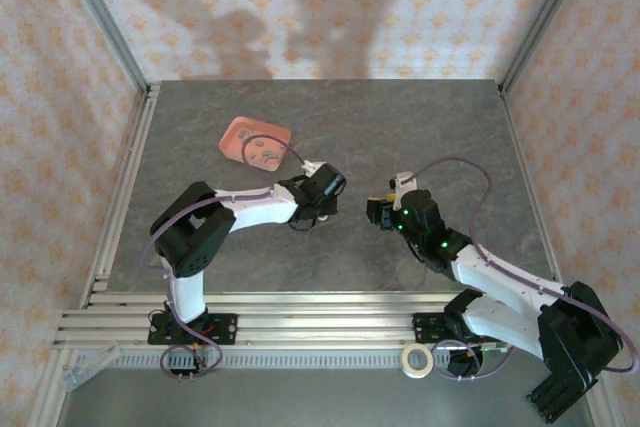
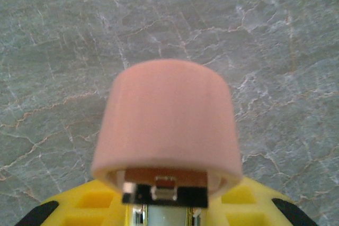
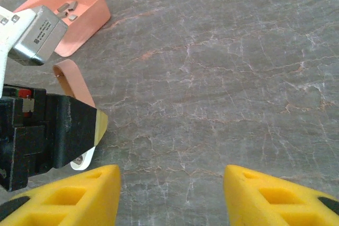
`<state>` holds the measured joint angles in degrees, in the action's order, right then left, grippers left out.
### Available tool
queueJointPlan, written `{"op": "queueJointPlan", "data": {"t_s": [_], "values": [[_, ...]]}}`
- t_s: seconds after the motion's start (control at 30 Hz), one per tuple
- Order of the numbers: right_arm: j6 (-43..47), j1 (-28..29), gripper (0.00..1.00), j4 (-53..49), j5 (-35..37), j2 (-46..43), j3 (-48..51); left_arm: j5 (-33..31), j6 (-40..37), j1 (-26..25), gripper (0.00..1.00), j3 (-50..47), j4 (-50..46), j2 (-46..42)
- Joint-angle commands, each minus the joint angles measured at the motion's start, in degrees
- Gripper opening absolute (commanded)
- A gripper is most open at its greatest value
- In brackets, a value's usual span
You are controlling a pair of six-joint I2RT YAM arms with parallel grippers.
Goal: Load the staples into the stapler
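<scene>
Between the left jaws, closed on it, sits the slim pale-pink and white mini stapler [image 2: 167, 125], held above the grey marbled bench [image 3: 238, 78] near the right side of the salmon-pink plastic tray [image 1: 232, 132], long axis running away from the wrist, silvery channel end facing back. Tiny grey metal staples [image 3: 68, 9] lie in that tray; the open, empty right jaws hang farther from it, beyond the stapler.

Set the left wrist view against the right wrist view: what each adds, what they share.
Left wrist: the stapler close up, pink end and metal channel toward the camera, clamped in the left tool. Right wrist: the salmon tray with staples in it, and the open, empty right tool. Both: the stapler and the grey marbled table.
</scene>
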<state>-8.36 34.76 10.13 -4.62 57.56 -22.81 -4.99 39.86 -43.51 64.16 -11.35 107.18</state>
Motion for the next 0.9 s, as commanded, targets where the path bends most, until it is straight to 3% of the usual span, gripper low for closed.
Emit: {"op": "queueJointPlan", "data": {"t_s": [0.0, 0.3, 0.87], "values": [[-0.9, 0.0, 0.54, -1.3, 2.4, -0.8, 0.3, -1.8, 1.6, -0.3, 0.31, 1.8, -2.0, 0.9], [-0.9, 0.0, 0.56, -1.4, 2.4, -0.8, 0.1, -1.1, 2.3, -0.3, 0.39, 1.9, -1.8, 1.9], [-0.3, 0.0, 0.55, -1.5, 1.5, -1.8, 0.3, 1.3, 1.2, -0.4, 0.29, 2.2, -1.2, 3.8]]}}
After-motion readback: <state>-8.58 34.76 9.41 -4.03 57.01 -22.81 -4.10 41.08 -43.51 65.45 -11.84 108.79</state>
